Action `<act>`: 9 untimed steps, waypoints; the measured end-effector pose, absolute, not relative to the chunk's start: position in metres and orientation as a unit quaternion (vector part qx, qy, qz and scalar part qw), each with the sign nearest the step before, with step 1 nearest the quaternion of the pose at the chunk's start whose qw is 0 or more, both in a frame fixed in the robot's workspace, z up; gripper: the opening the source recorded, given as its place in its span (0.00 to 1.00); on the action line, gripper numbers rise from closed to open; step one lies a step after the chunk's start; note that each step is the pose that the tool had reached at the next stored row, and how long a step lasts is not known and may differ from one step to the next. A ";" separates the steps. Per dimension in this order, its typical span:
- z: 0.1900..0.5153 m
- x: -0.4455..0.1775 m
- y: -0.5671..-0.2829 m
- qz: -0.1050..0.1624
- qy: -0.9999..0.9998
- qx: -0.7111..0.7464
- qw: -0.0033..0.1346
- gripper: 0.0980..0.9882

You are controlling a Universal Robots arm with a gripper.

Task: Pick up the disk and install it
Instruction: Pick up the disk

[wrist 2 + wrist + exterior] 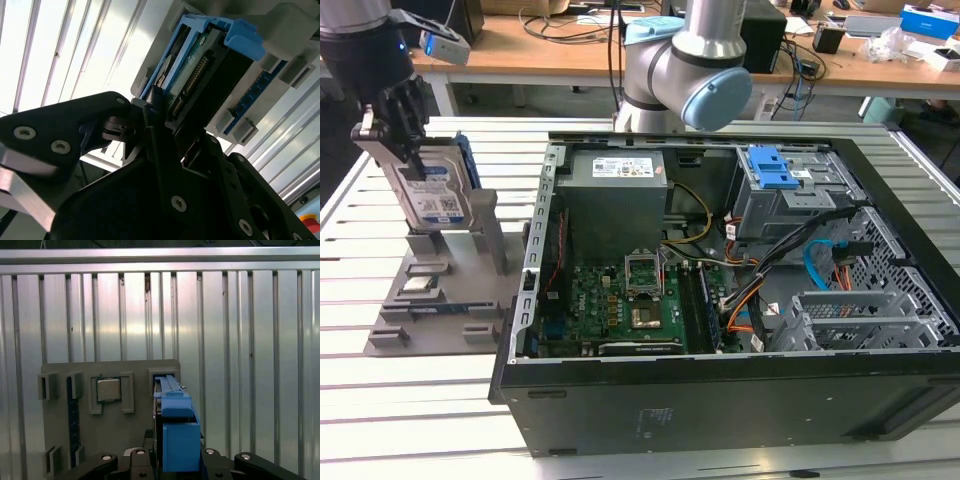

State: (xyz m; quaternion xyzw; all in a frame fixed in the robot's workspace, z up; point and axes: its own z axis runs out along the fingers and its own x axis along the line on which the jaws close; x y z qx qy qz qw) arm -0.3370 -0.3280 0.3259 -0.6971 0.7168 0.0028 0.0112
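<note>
The flat silver disk [432, 192] in its blue plastic caddy stands upright over the grey plastic holder [445, 290]. The black gripper [400, 140] hangs vertically above it, with its jaws pinching the disk's upper edge.

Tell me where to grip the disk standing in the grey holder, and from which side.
Take the disk by its upper end, pinching across its thin thickness and coming down from above. It stands upright on edge in the grey holder, whose posts flank its lower part, so the top looks freest. The gripper is at that end.

Arm at exterior view's left; tool [394, 138] points down, clamped on disk [430, 195].
</note>
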 end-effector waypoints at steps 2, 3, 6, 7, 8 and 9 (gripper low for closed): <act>0.331 -0.337 -0.328 0.003 0.717 -0.697 0.011 0.30; 0.334 -0.337 -0.328 0.003 0.717 -0.697 0.011 0.30; 0.342 -0.337 -0.327 0.003 0.717 -0.697 0.011 0.30; 0.347 -0.337 -0.327 0.003 0.717 -0.697 0.011 0.30; 0.351 -0.337 -0.327 0.003 0.717 -0.697 0.011 0.30; 0.354 -0.337 -0.326 0.003 0.717 -0.697 0.011 0.30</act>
